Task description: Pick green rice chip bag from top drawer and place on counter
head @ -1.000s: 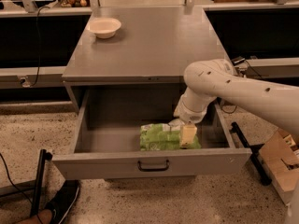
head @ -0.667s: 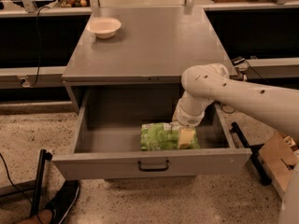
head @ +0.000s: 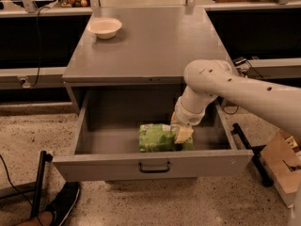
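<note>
End effector [head: 183, 134] of the white arm sits low inside the open wide grey box drawer [head: 117, 140], touching the near end of the crinkly light-green pillow-shaped snack bag [head: 157, 138] just beside it. Whether it has closed on the bag I cannot tell. The bag looks light, soft and slippery, so an end seam is likely the best hold. Over the last second the end effector has edged slightly further onto the bag, which has shifted slightly left.

Warm, rather dim light falls from above, brightest on the bench top [head: 155, 46], which has only a soft sheen. The open drawer [head: 117, 140] lies in shade, its back wall darkest. The gripper [head: 182, 134] sits low in that shade at the right end of the green bag [head: 157, 138]; the white arm [head: 221, 86] above it catches the light.
</note>
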